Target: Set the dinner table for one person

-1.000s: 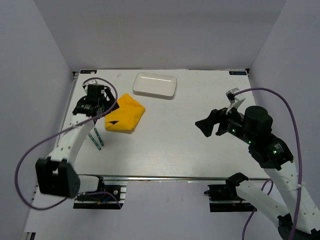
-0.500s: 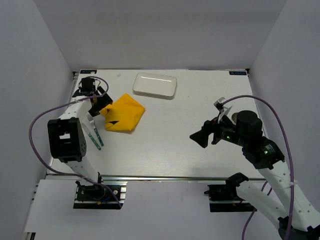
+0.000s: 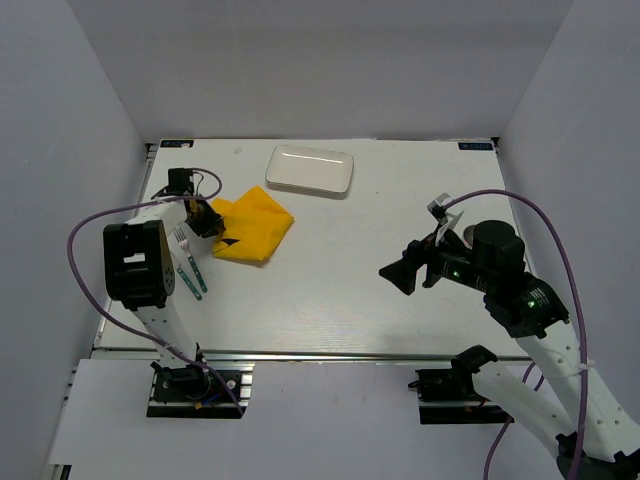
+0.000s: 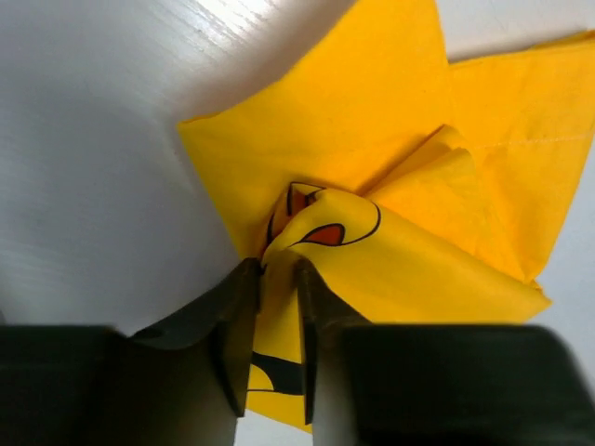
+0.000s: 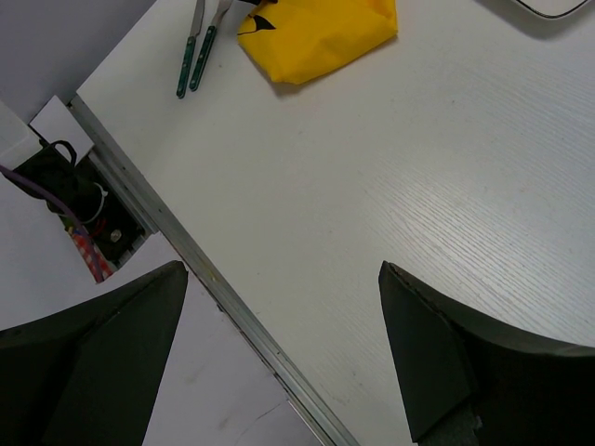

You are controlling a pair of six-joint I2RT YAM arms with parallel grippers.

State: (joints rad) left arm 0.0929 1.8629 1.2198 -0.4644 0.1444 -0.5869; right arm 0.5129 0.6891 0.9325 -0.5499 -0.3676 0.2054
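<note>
- Pinches a raised fold of the cloth (image 4: 400,167) in the left gripper (image 4: 276,279), clenched tight on the fabric at its left corner
- Holds the right gripper (image 3: 400,272) above bare table (image 3: 330,300), right of centre, spread wide and grasping nothing
- Places the table under everything in view: white top, rail (image 3: 330,353) along the near edge, cloth at left rear, plate (image 3: 310,170) near the cloth on its far side, two green-handled utensils (image 3: 190,270) just left of the cloth and nearer the rail
- Reads the step in hand as pulling or spreading the cloth into a place setting; leaves plate and utensils not yet set
- Risks losing the fabric on a quick pull, given so thin a fold in the grip
- Risks dragging the whole heap unflattened, given a crumpled, doubled cloth and a hold at one corner only
- Risks knocking the utensils askew on any low move toward the rail, given how close they lie to the left gripper
- Risks catching the plate on any swing of the cloth rearward
- Risks lifting the cloth clear instead of sliding it, and dropping it folded again
- Calls for a slow, low pull, and probably for the right gripper to pin or take the opposite edge
</note>
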